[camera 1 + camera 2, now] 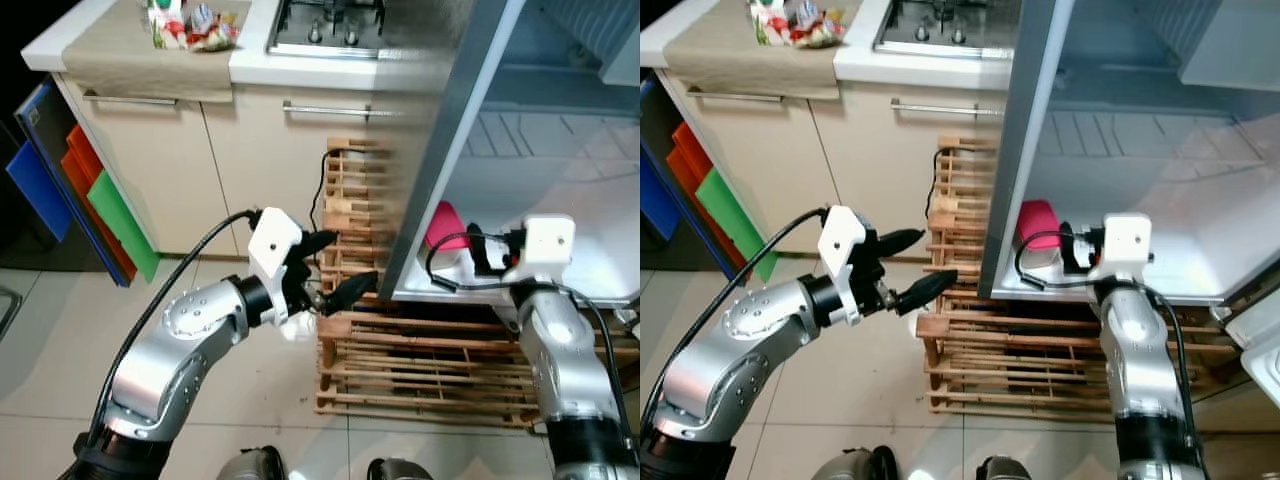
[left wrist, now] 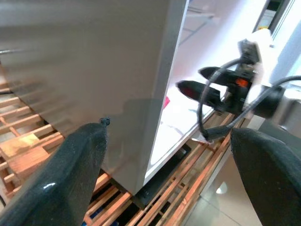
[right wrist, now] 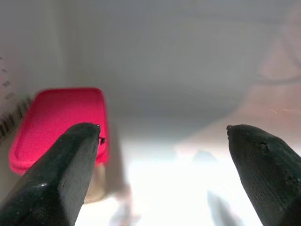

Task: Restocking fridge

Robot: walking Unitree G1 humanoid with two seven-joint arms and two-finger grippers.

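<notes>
A clear container with a pink-red lid [image 1: 445,222] stands on the white fridge shelf [image 1: 580,265], close to the fridge's left wall. My right gripper [image 1: 1068,248] reaches into the fridge just right of it. In the right wrist view its fingers [image 3: 70,160] are spread wide with nothing between them, and the container [image 3: 56,122] lies beyond one fingertip, apart from it. My left gripper [image 1: 345,265] hangs open and empty outside the fridge, in front of the wooden rack and beside the fridge's grey side wall [image 2: 117,70].
A wooden slatted rack [image 1: 420,370] stands on the tiled floor under and left of the fridge. Behind it are cream cabinets, a counter with snack packets [image 1: 190,25] and a hob [image 1: 330,25]. Coloured boards [image 1: 110,220] lean at the far left.
</notes>
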